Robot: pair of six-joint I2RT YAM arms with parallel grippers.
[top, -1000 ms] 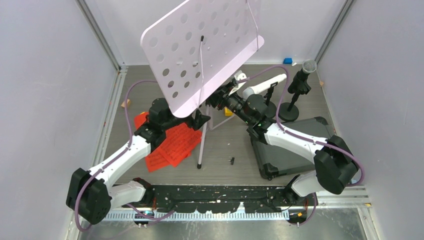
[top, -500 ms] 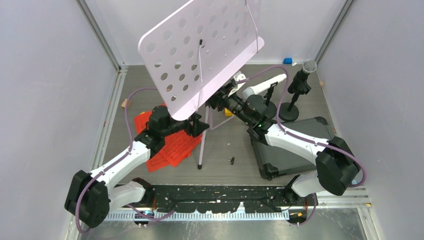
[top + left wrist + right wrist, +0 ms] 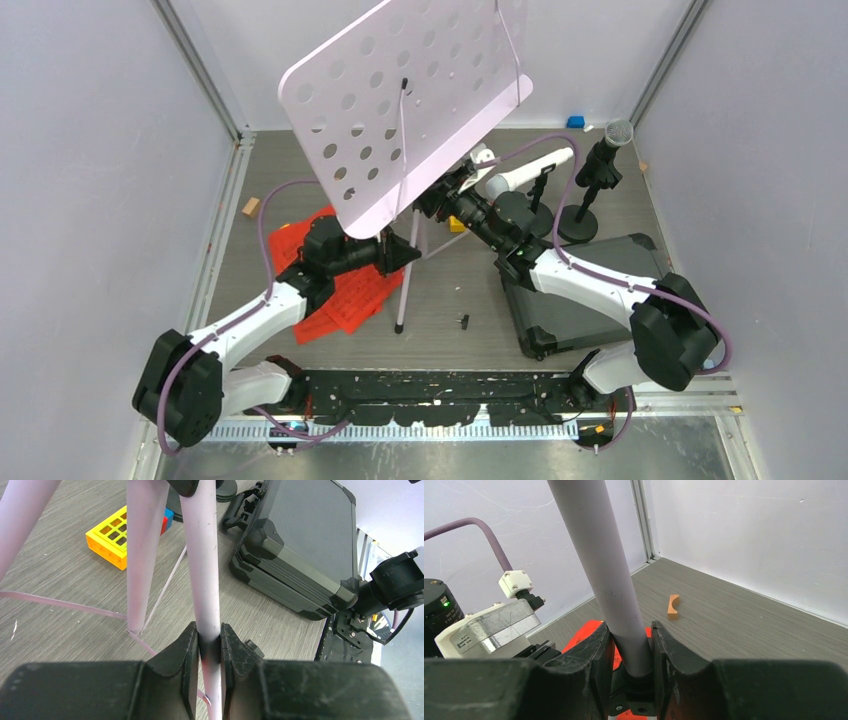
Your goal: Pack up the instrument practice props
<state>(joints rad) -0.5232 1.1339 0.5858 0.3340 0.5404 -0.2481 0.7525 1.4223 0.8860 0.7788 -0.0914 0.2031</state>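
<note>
1. At the middle of the table, a little toward the far edge: music stand up on spread tripod legs, with its perforated desk tilted high over both arms.
2. Left gripper: narrow, pinched on one thin lilac leg low down, pads touching it on both sides. Probably placed there to fold that leg in or keep it from sliding.
3. Right gripper: clamped around the thicker pole from the opposite side. Likely steadying the top-heavy stand while the legs get handled.
4. Toward the left edge, under the left arm: red pages flat on the table, not packed.
5. Far right corner: white microphone and grey-headed microphone propped in round-based holders, untouched.
6. Near right corner: dark case lying flat, lid closed, just beside the right arm. Presumably where the props go.
7. Clutter: yellow block near the legs, small orange piece by the left edge.
8. Judged step: collapsing the stand. Early in the task, nothing packed.
9. Risk: desk swinging toward the microphones if tipped.
</note>
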